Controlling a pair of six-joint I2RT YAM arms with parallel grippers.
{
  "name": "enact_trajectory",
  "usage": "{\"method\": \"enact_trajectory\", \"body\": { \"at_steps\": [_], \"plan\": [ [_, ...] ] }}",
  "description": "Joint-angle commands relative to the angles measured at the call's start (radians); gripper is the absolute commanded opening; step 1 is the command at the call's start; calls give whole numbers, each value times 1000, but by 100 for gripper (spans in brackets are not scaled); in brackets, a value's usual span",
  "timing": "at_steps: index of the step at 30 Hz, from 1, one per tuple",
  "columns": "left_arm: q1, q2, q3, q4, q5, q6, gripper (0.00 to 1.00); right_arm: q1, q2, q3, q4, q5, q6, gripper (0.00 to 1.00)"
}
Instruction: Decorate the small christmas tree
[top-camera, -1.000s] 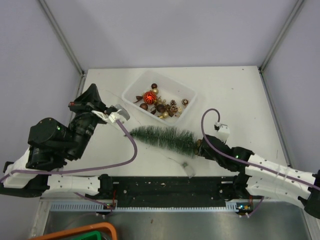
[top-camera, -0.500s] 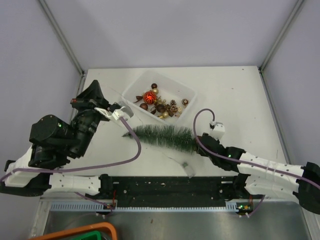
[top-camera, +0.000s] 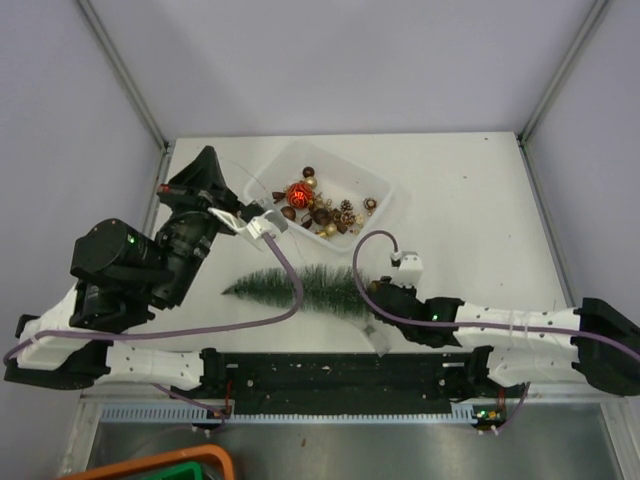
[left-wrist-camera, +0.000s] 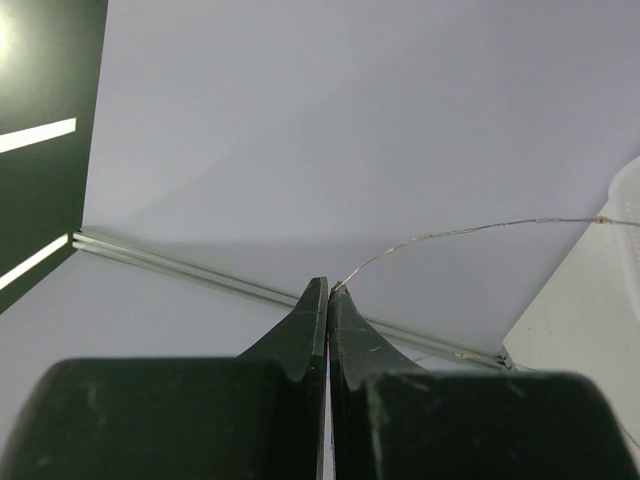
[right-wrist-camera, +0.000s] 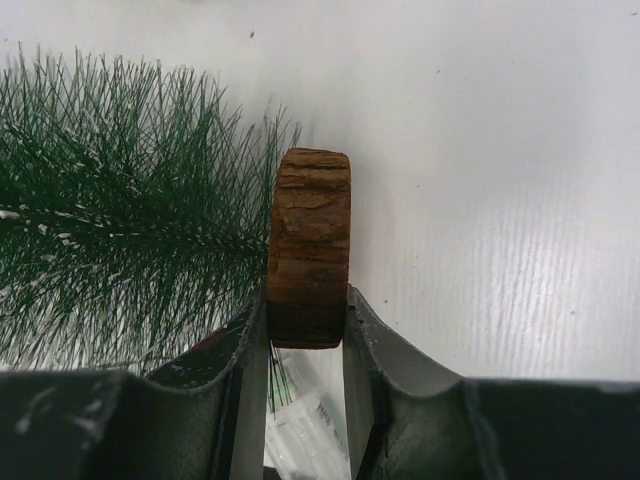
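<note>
The small christmas tree (top-camera: 300, 287) lies on its side on the white table, tip to the left and round wooden base (right-wrist-camera: 308, 240) to the right. My right gripper (right-wrist-camera: 308, 312) is shut on the edge of that base, one finger on each flat face, with the green bristles (right-wrist-camera: 130, 220) to its left. In the top view the right gripper (top-camera: 372, 306) sits at the tree's right end. My left gripper (left-wrist-camera: 328, 290) is shut on a thin silvery wire (left-wrist-camera: 470, 231) that arcs right toward the tray. It hovers raised beside the tray's left end (top-camera: 210, 168).
A white tray (top-camera: 378, 186) behind the tree holds a red bauble (top-camera: 299, 193), brown and gold baubles and pinecones. A clear plastic packet (top-camera: 378, 340) lies under the tree's base near the front edge. An orange-rimmed green bin (top-camera: 150, 465) is below the table at bottom left.
The right gripper closed on the wooden base and drew the tree left. The left arm moved up and right with the wire.
</note>
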Motion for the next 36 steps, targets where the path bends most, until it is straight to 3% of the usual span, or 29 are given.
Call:
{"method": "enact_trajectory", "body": {
  "at_steps": [1,11,16,27,36],
  "plan": [
    [3,21,68,103,34,82,0,83,31,51,-46,75,52,0],
    [17,85,108,272,132,191,0,165,-112,17,-97,115,0,0],
    [52,148,144,319,213,181,0,215,-138,-3,-10,86,-46,0],
    [192,289,315,267,347,151,0,269,-282,-78,49,24,-17,0],
    [307,332,345,215,407,116,0,280,-545,-144,181,-189,-143,0]
  ]
}}
